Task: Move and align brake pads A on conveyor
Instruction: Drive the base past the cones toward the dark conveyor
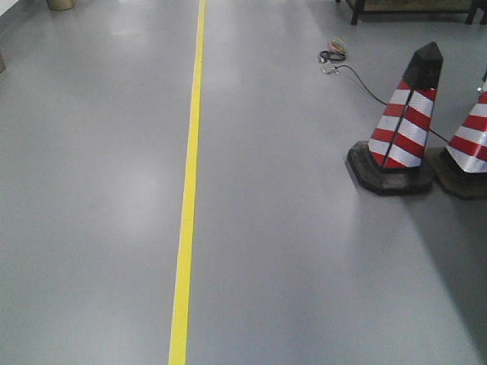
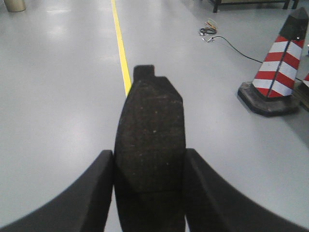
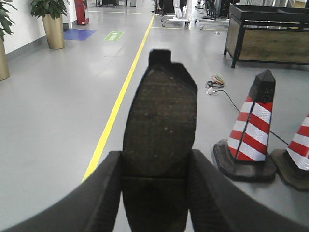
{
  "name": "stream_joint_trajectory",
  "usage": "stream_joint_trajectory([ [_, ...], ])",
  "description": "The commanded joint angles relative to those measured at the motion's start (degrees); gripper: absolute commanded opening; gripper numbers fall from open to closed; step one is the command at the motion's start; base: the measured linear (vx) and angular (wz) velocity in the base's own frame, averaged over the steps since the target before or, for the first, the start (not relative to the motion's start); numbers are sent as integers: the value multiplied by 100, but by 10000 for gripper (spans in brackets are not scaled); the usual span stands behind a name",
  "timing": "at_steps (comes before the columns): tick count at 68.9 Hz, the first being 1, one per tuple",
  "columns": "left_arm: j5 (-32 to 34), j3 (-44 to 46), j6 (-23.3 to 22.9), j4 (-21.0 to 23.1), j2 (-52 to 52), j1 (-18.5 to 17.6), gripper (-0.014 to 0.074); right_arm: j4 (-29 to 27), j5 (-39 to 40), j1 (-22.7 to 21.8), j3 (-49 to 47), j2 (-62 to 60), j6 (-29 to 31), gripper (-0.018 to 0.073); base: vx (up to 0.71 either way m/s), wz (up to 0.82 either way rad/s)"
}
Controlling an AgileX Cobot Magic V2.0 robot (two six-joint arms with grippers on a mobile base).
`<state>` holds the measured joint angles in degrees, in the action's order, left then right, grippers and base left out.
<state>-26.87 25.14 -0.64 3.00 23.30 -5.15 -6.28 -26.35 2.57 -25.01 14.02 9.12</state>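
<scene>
We saw the left gripper (image 2: 148, 164) clamped on a brake pad (image 2: 150, 121). Its two black fingers (image 2: 89, 193) pressed against the pad's long sides near the lower end. The pad stood on end between them, with its rough dark friction face toward the left wrist camera and a small black tab at the top. A faint groove crossed the face low down, at about the level of the fingers.

The right gripper (image 3: 155, 162) was likewise closed on a second brake pad (image 3: 161, 111). It gripped this one by the sides too, and the pad stood upright with the tab of its backing plate on top and a groove across the face between the fingers.

Both pads hung above a smooth grey floor (image 1: 91, 190) with a yellow line (image 1: 190, 175) running along it. To the right of the line stood a red-and-white striped cone (image 1: 403, 122) with a black tip and base. A second cone (image 1: 472, 144) stood just beside it at the frame edge. A thin black cable (image 1: 332, 55) lay coiled farther off and trailed toward the cones.

In the right wrist view we could see more of the room: a potted plant (image 3: 50, 21) in a gold planter by the left wall and a black-framed wooden cabinet (image 3: 270, 34) beyond the cones.
</scene>
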Motion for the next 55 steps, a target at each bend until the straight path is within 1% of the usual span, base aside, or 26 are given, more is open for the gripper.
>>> stream_joint_trajectory([
  [1,506,164,-4,57,32,-19,-6,7,572,-10,-166,47,68,-2,72,3],
  [27,506,164,-4,57,32,-19,-6,7,572,-10,-166,47,61,-2,69,8],
  [55,506,164,-4,57,32,-19,-6,7,572,-10,-166,47,62,-2,62,1],
])
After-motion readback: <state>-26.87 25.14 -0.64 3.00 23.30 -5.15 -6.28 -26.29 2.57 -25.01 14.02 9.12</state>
